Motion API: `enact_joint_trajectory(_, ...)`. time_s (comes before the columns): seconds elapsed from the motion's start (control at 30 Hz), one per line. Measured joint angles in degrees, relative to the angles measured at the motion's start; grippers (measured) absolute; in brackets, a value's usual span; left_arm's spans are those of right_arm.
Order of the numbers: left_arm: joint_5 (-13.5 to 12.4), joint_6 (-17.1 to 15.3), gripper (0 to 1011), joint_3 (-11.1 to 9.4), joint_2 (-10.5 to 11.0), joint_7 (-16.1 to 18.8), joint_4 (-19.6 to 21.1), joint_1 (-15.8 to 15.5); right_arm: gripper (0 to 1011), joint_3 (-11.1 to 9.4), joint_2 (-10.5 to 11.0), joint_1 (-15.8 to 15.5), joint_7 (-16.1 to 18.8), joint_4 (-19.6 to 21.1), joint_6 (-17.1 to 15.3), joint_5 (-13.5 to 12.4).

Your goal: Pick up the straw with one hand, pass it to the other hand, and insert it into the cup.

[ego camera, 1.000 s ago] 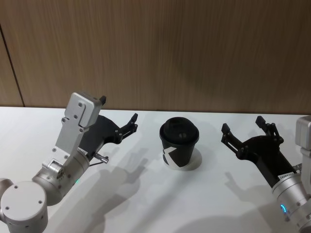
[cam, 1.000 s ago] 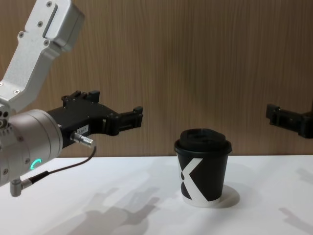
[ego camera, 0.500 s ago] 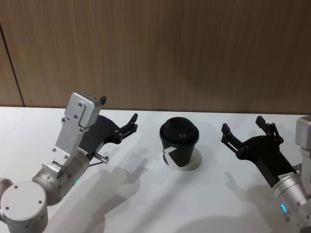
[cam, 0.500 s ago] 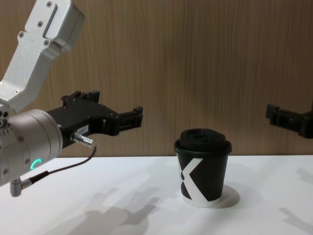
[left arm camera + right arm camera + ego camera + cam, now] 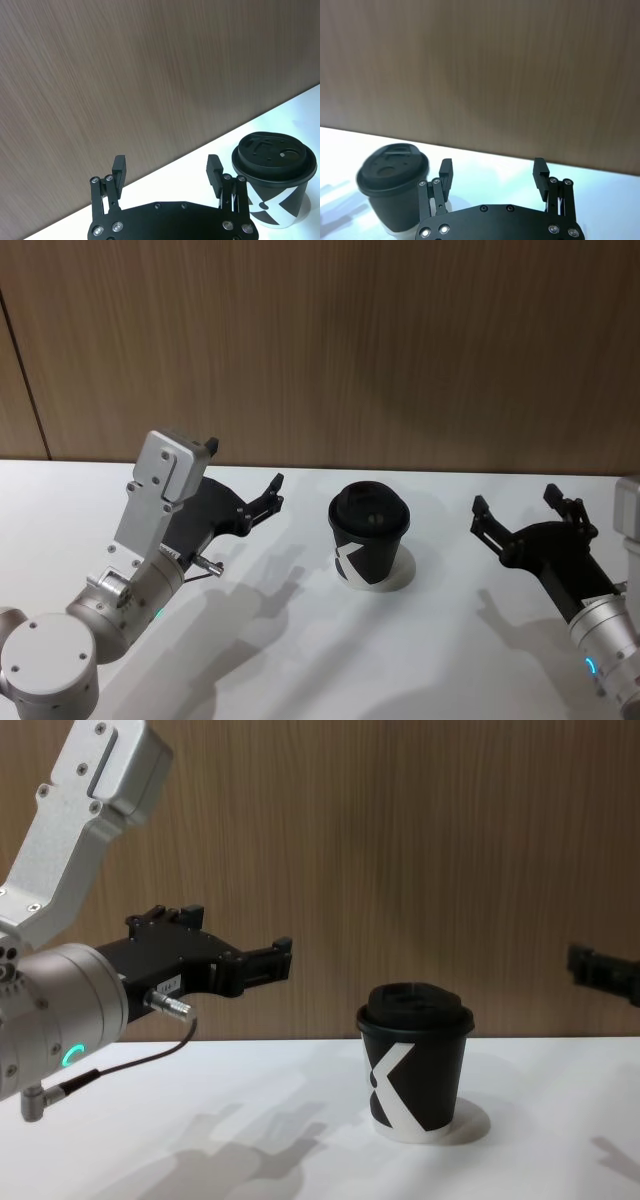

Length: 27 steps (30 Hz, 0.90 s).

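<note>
Hovering above the white table (image 5: 300,640) on the left, the left gripper (image 5: 166,167) is seen with its fingers spread apart, well clear of the cup. The black lidded cup (image 5: 368,535) is set upright on the table at the middle, near the wooden wall (image 5: 350,340). To its right, the right gripper (image 5: 515,500) is held above the table, likewise spread wide.
</note>
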State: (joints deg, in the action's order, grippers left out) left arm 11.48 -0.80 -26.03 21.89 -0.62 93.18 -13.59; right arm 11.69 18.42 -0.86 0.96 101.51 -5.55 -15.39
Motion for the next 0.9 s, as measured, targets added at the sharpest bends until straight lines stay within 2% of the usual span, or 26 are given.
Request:
enact_joint_trajectory(0.37,0.0,0.0,1007,0.0,0.0,0.0,0.0,0.0,1003,-1.6,-1.4,-1.2,-4.8,2.0,-8.3,0.8)
enact_joint_trajectory(0.47,0.0,0.0,1006,0.0,0.0,0.0,0.0,0.0,1003,-2.3,-1.5,-2.1,-6.0,3.1,-11.4,0.9)
enact_joint_trajectory(0.9,0.0,0.0,1007,0.0,0.0,0.0,0.0,0.0,1003,-4.6,-0.6,-6.5,-8.4,6.2,-17.8,1.8)
